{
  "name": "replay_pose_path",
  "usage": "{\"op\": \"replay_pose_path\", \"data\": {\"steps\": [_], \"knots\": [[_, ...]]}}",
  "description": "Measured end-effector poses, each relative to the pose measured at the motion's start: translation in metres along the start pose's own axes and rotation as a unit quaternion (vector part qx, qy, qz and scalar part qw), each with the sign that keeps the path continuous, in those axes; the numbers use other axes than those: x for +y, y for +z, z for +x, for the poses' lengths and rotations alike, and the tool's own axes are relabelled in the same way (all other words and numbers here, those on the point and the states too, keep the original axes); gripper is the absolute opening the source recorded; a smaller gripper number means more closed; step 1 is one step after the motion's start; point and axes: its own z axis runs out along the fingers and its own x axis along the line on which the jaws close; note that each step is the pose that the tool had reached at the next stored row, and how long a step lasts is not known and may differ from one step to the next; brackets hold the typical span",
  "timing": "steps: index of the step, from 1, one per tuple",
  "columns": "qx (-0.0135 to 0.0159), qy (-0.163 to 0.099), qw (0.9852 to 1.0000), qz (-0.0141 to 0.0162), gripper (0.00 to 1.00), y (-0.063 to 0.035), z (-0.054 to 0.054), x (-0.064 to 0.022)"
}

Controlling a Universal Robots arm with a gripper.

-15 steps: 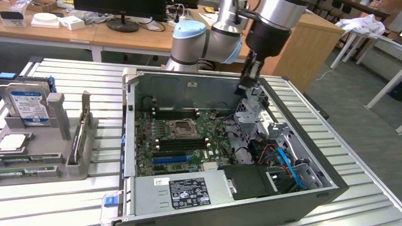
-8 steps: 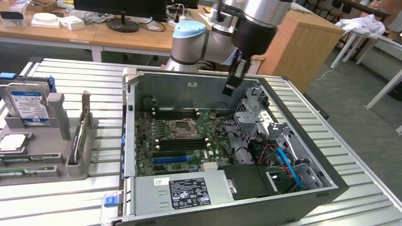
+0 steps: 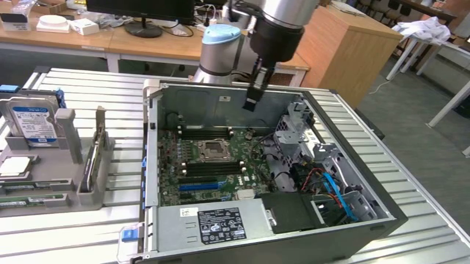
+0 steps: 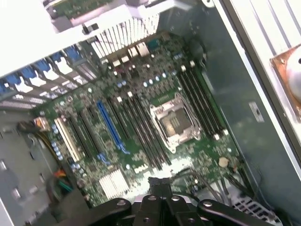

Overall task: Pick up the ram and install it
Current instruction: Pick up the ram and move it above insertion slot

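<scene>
My gripper (image 3: 257, 82) hangs over the back part of the open computer case (image 3: 153, 165), shut on nothing, its thin dark fingers pointing down. In the wrist view the gripper (image 4: 160, 200) has its fingers pressed together, with nothing between them. Below lies the green motherboard (image 3: 213, 181) with the CPU socket (image 3: 213, 147) and black ram slots on either side of it (image 3: 209, 132) (image 3: 213, 168). The wrist view shows the same socket (image 4: 171, 122) and the long slots (image 4: 200, 101) (image 4: 141, 127). The empty gripper is well above the slots.
A grey fixture tray (image 3: 66, 187) at the exterior view's left holds a hard drive (image 3: 33, 124) and other parts. Inside the case sit the power supply (image 3: 213, 223), a metal drive cage (image 3: 294, 126) and loose cables (image 3: 331, 184). Desks stand behind.
</scene>
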Motion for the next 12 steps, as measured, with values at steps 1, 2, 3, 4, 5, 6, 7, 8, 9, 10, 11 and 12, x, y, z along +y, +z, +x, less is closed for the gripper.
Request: {"op": "replay_pose_path", "data": {"steps": [1,2,3,4,5,6,7,8,9,10,11,12], "knots": [[-0.0002,0.0,1.0,0.0004,0.1,0.0001,0.002,0.004],[-0.0003,0.0,1.0,0.0006,0.1,0.0001,0.004,0.008],[-0.0004,0.0,1.0,0.0009,0.1,0.0002,0.006,0.012],[-0.0005,0.0,1.0,0.001,0.1,0.0003,0.008,0.0162],[-0.0005,0.0,1.0,0.0011,0.1,0.0003,0.011,0.0202],[-0.0006,0.0,1.0,0.0011,0.1,0.0004,0.013,0.0242],[-0.0006,0.0,1.0,0.0012,0.1,0.0005,0.015,0.0282],[-0.0006,0.0,1.0,0.0012,0.1,0.0005,0.017,0.0322],[-0.0007,0.0,1.0,0.0012,0.1,0.0006,0.019,0.0361],[-0.0005,0.0,1.0,0.0013,0.1,0.0007,0.021,0.0401],[0.0,0.0,1.0,0.0016,0.1,0.0007,0.023,0.0445],[0.0012,0.0,1.0,0.0014,0.1,0.0009,0.025,0.0478]]}}
